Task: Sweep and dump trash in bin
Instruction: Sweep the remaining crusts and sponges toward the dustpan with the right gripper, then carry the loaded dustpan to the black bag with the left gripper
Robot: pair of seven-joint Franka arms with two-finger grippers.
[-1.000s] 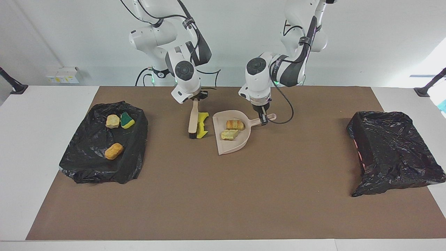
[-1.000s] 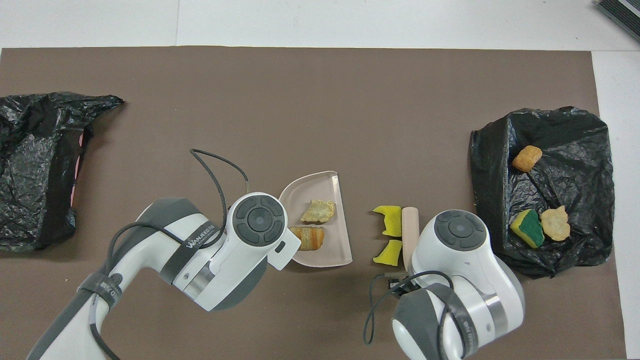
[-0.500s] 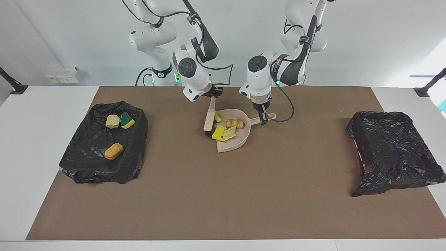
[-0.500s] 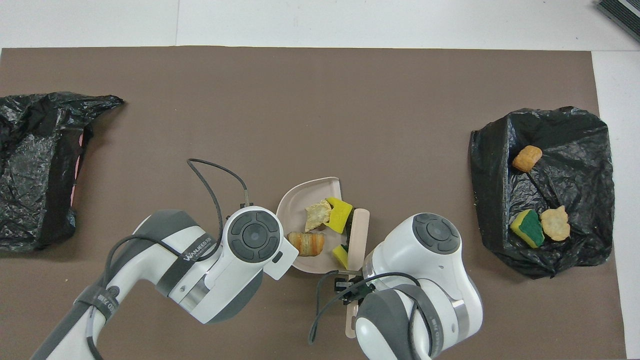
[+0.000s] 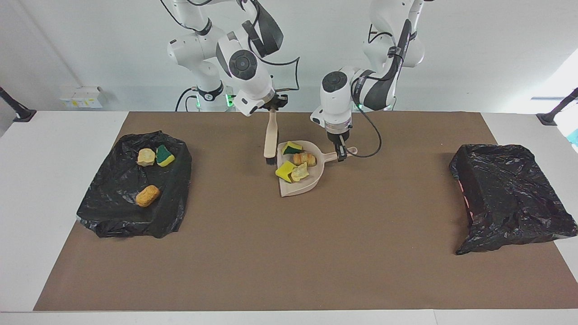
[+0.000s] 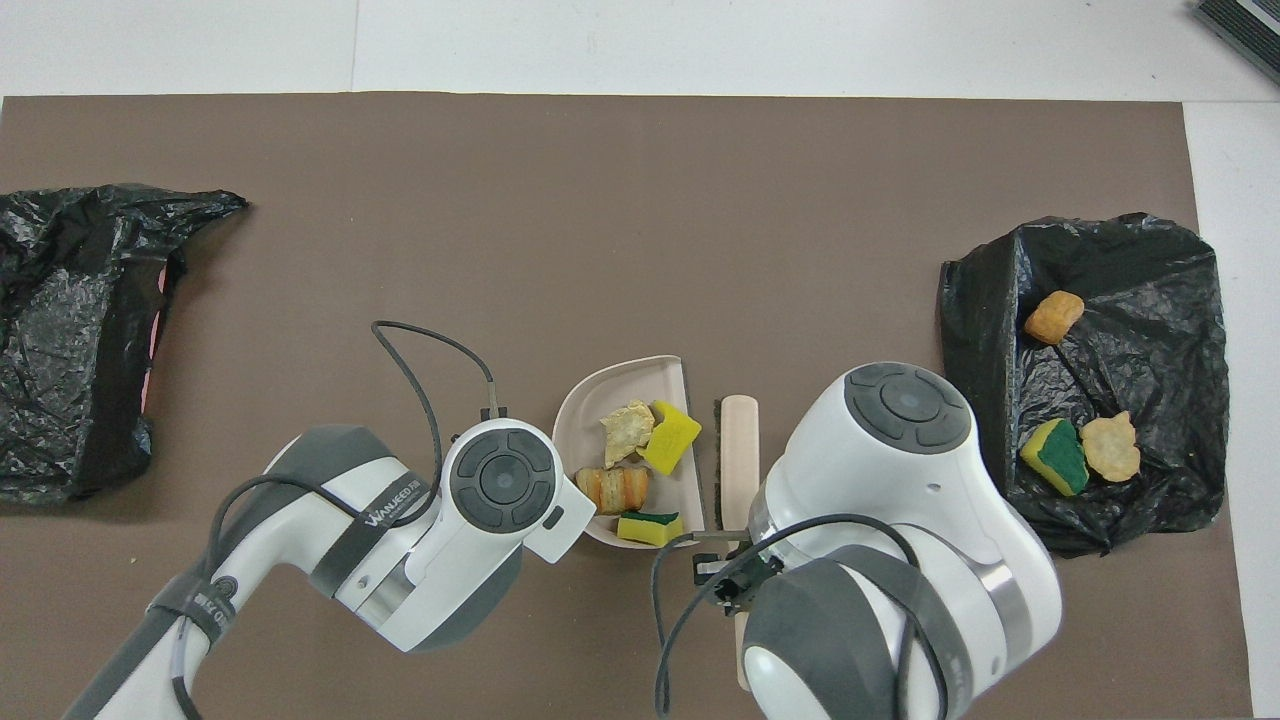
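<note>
Facing view: right gripper (image 5: 272,108) clamps the brush (image 5: 270,137), lifted just beside the dustpan (image 5: 311,184); left gripper (image 5: 341,152) pinches its handle. Four trash bits (image 5: 295,164) sit aboard. Carry it level to the bin (image 5: 510,198) at the left arm's end, then tip.

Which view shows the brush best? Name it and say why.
The facing view: the brush hangs whole from the right gripper, dark bristles down beside the dustpan. In the overhead view mostly the brush's beige back shows; the right arm partly covers its handle and the grip.
</note>
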